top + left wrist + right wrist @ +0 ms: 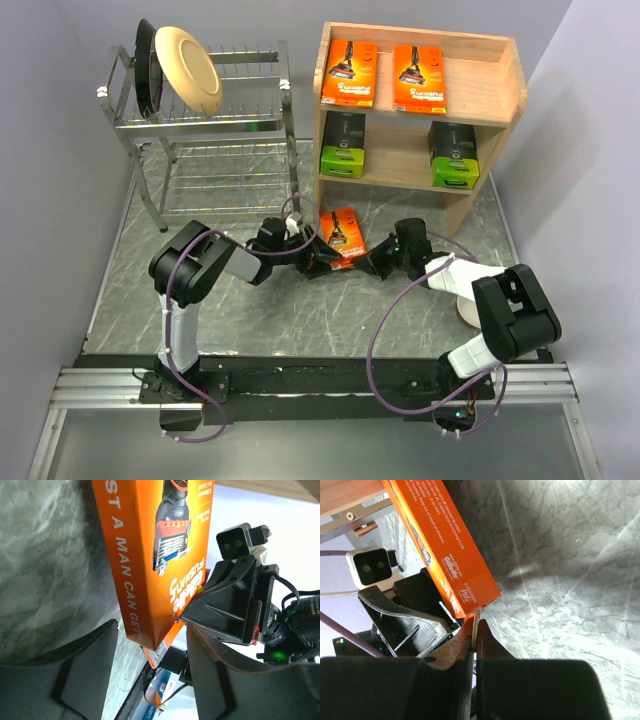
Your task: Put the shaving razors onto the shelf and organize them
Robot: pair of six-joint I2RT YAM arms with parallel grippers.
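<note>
Orange razor pack [344, 236]: right gripper [475, 630] clamped on its end tab; left gripper [152, 645] jaws apart, straddling its lower corner.

Top-tier packs [349, 72]: bright orange, dark razor picture
Lower-tier packs [343, 145]: black, lime-green ends
Loose pack [344, 236]: orange, white lettering, black-and-red razor picture
Shelf [505, 85]: pale natural wood
Table [270, 320]: grey marble veining
Dish rack [215, 120]: chrome
Plates [187, 68]: one cream, one black
Cables [375, 345]: purple
</note>
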